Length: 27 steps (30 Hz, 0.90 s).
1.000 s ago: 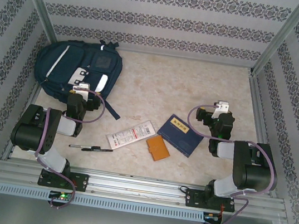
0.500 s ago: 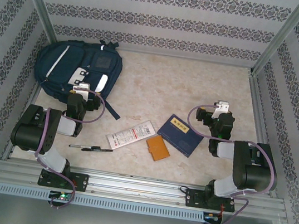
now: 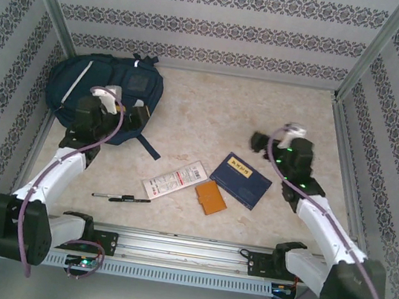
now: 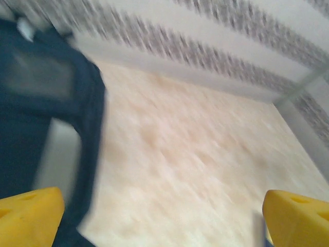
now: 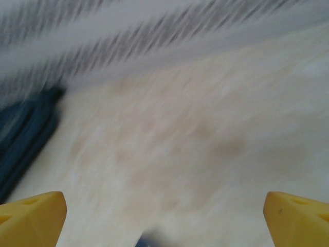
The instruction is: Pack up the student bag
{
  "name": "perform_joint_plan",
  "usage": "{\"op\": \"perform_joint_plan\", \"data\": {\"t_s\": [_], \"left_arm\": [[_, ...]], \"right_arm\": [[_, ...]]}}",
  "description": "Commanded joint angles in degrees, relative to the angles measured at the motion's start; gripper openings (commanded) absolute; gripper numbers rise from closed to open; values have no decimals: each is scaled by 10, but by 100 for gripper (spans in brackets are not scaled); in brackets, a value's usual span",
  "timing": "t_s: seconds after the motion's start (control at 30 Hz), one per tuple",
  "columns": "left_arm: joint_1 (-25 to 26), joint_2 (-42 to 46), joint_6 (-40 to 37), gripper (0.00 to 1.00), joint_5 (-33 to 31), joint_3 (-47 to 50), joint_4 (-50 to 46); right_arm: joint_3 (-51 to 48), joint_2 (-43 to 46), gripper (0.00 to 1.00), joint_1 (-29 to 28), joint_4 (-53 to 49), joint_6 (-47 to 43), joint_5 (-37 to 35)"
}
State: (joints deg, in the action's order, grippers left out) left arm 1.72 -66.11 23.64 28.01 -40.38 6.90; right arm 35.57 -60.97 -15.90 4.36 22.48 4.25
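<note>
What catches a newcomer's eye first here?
The large navy-blue fabric backpack lies at the far left, the left tool open above its front. Mid-table lie a flat navy booklet with gold print, a small flat orange rectangle, a white printed packet and a black pen.

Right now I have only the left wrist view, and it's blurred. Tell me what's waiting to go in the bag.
Observer: Five things lie on the marble-patterned table between the arms: a black pen, a silver-white pen, a white printed packet, a flat orange rectangular case and a flat navy booklet with gold print.
Operator: Place my arm against the bag.
Observer: From above, the left arm reaches over the near right part of the large navy-blue fabric backpack, which lies at the table's far left.
Operator: Report the other side.
Observer: The right arm has its jaws open in its wrist view, over bare table just beyond the booklet.
</note>
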Motion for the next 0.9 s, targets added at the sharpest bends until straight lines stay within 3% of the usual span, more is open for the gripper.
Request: {"op": "perform_joint_plan", "data": {"t_s": [0.0, 0.13, 0.23, 0.4, 0.63, 0.87], "left_arm": [[28, -15, 19, 99, 91, -25, -205], [66, -13, -59, 99, 21, -45, -342], [66, -3, -66, 99, -4, -48, -392], [66, -9, -61, 99, -97, -85, -413], [66, -185, -106, 99, -206, -284, -441], [66, -400, -125, 99, -305, -442, -451]], "right_arm": [[62, -44, 98, -131, -250, -28, -27], [115, -102, 98, -225, -387, 0, -127], [143, -124, 98, -206, -439, 54, -82], [125, -127, 98, -120, -395, 141, 32], [180, -189, 95, -140, -412, 144, 42], [165, -184, 95, -163, -403, 176, 31]]}}
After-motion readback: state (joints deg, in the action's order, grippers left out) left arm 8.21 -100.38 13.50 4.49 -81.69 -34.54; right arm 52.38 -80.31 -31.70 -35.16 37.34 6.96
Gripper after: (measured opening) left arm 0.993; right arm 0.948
